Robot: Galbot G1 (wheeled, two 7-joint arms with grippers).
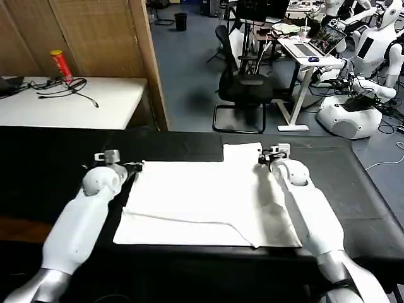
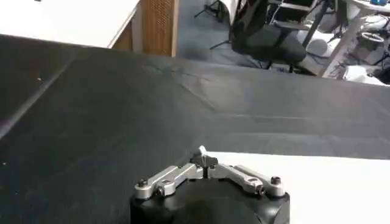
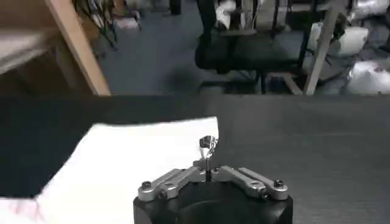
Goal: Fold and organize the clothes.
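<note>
Left pincer (image 1: 134,166) closed, pinching the far left corner of the white T-shirt (image 1: 196,202). Right pincer (image 1: 261,160) closed too, fingers pinched on the far right part of the shirt, near its raised flap. T-shirt lies spread flat on the black tabletop (image 1: 50,170) between both arms, partly folded, right edge under the right arm.

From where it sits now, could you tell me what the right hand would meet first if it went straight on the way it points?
Probably only bare black tabletop past the T-shirt corner, then the far edge; depth is uncertain.
</note>
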